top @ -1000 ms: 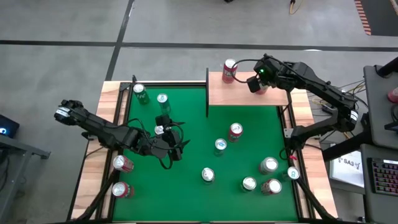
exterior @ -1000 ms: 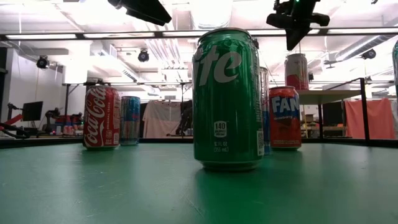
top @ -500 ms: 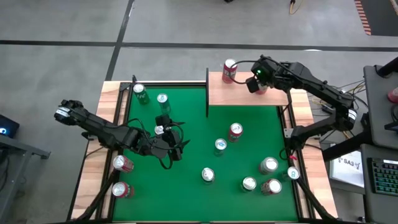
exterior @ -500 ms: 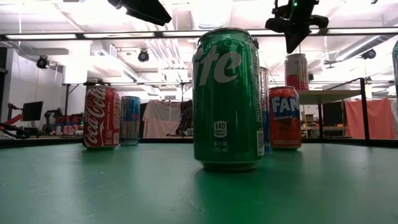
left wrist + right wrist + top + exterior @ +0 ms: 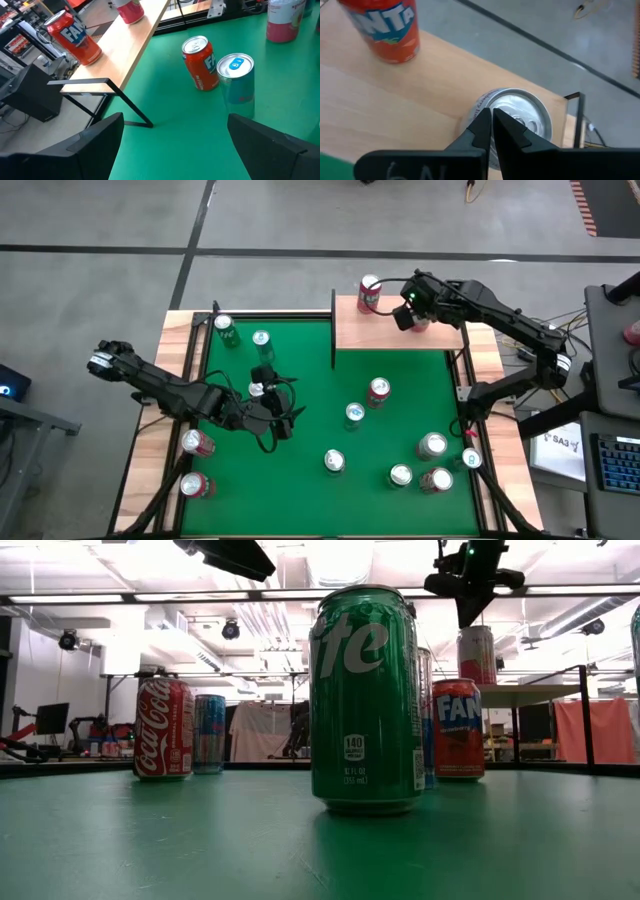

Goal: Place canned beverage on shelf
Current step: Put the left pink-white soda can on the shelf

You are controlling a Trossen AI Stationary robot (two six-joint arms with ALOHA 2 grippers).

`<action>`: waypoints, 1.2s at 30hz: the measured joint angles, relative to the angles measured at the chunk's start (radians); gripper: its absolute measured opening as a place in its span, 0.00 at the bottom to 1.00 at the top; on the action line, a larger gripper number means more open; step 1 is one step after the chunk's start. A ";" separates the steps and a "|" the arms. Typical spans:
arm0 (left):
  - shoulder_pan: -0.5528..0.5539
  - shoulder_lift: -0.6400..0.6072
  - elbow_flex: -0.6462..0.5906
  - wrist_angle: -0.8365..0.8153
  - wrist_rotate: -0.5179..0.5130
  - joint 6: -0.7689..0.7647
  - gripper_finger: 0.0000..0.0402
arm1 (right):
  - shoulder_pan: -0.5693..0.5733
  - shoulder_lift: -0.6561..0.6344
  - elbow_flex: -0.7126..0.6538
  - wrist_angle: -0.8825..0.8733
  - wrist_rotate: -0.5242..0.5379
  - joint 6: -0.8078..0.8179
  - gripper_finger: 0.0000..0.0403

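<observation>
The shelf [image 5: 390,330], a light-wood board on black posts, stands at the table's far edge. Two cans stand upright on it: a red Fanta can [image 5: 370,293] [image 5: 387,27] and a silver-topped can [image 5: 520,117] [image 5: 477,655]. My right gripper [image 5: 405,315] [image 5: 491,114] is shut and hangs right over that silver-topped can's top. My left gripper [image 5: 283,423] [image 5: 170,145] waits open above the green table's left middle, with nothing between its fingers; it faces the shelf [image 5: 135,45]. My right gripper's shut fingertips [image 5: 482,120] point slanting down at the rim of the silver-topped can's top [image 5: 512,107]. The can stands upright on the shelf. Whether the fingertips touch it I cannot tell.
Several cans stand on the green felt: an orange one [image 5: 378,390] [image 5: 202,62], a blue-topped one [image 5: 354,413] [image 5: 237,75], more near the right corner [image 5: 432,445]. Green cans [image 5: 225,330] stand far left, red ones [image 5: 197,442] just inside the left rim. A green can [image 5: 365,700] fills the low view.
</observation>
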 joint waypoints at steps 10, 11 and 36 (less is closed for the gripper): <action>0.000 0.000 0.000 0.000 0.000 0.000 0.85 | 0.017 -0.008 0.000 -0.010 -0.023 0.003 0.03; 0.000 0.000 0.000 0.000 0.000 0.000 0.85 | 0.017 -0.010 0.000 -0.010 -0.023 0.003 0.03; 0.000 0.000 0.000 0.073 0.008 -0.023 0.85 | 0.384 -0.150 -0.035 0.086 0.213 0.035 0.03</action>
